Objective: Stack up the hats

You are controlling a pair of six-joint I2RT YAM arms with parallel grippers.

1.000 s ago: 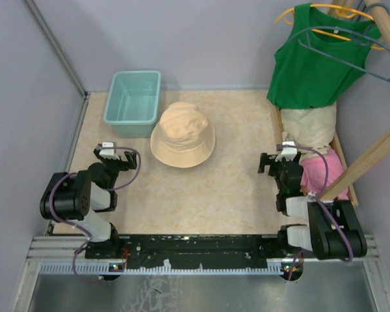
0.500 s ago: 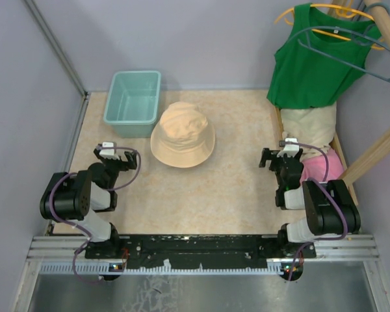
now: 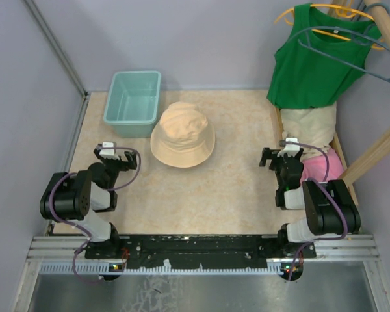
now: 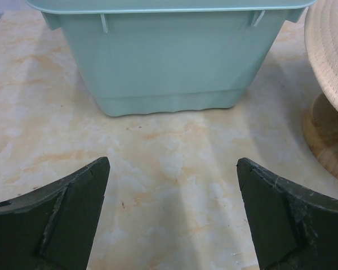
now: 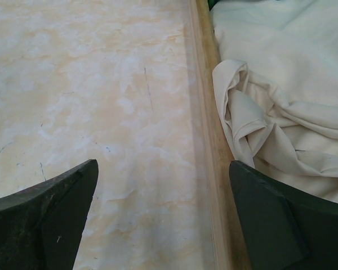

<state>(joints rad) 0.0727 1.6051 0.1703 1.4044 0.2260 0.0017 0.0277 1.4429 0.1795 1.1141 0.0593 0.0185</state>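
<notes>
Top external view, nearest first: the left gripper (image 3: 110,155), just in front of the teal plastic basket (image 3: 127,116), and the right gripper (image 3: 277,159), well to the right of it, both sit low over the marbled tabletop (image 3: 214,188). Both have their jaws spread and hold nothing. A crumpled pink cloth (image 3: 326,168) lies with cream fabric (image 3: 309,127) inside a wooden-edged tray (image 5: 205,140) far right of the basket. A beige floppy fabric bucket hat (image 3: 182,135) sits alone just right of the basket. Nothing rests on it, and I judge the stacking finished. No other hat shows plainly.
</notes>
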